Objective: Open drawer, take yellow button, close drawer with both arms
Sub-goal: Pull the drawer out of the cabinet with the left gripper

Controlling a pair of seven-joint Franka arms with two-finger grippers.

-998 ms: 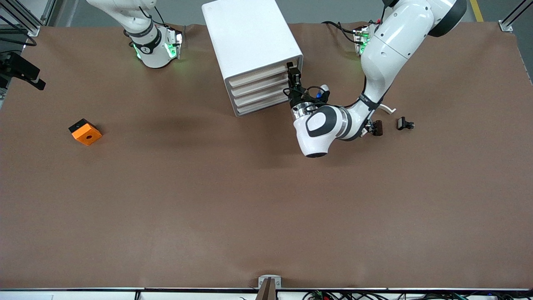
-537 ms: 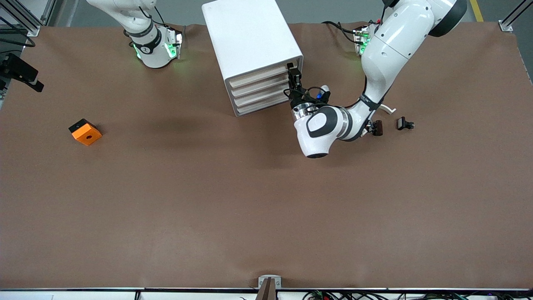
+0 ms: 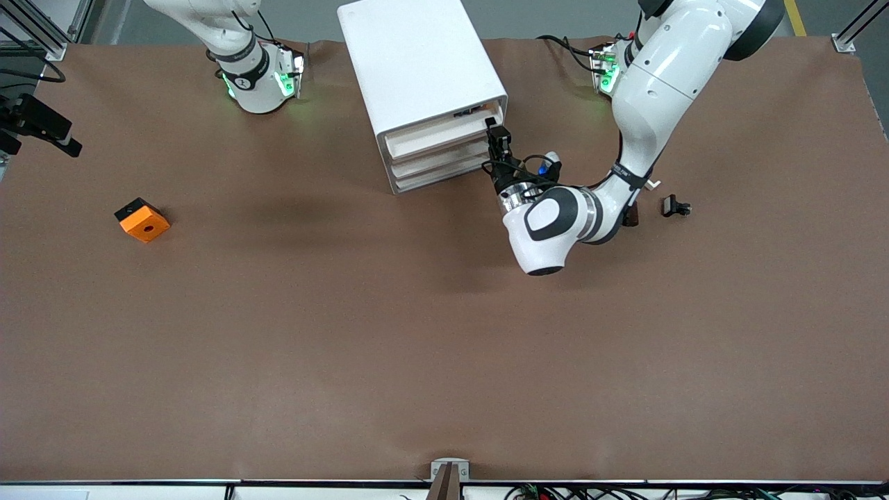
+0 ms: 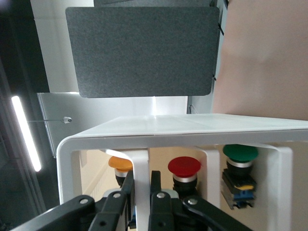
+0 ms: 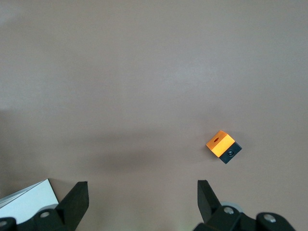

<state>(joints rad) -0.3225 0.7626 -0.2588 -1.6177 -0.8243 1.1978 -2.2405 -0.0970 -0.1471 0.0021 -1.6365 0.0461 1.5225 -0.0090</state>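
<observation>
Since a second ago your left arm has drawn the drawer (image 3: 434,141) partway out of the cabinet (image 3: 417,59), the left gripper (image 3: 497,136) clenched on the drawer's front edge. The right gripper (image 5: 139,202) hangs spread wide over the worktop (image 3: 347,333), waiting. The button (image 4: 121,168) stands in the drawer above red and green ones; it looks light, rigid and smooth, so pinch its collar under the cap.

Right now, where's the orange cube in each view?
Front: cube on the table, toward the right arm's end, nearer the camera than the cabinet.
Left wrist: not in it; it shows the drawer, gripped by the left end effector.
Right wrist: cube alone on the table, below the open right end effector.
Shared landmark: the brown table.
</observation>
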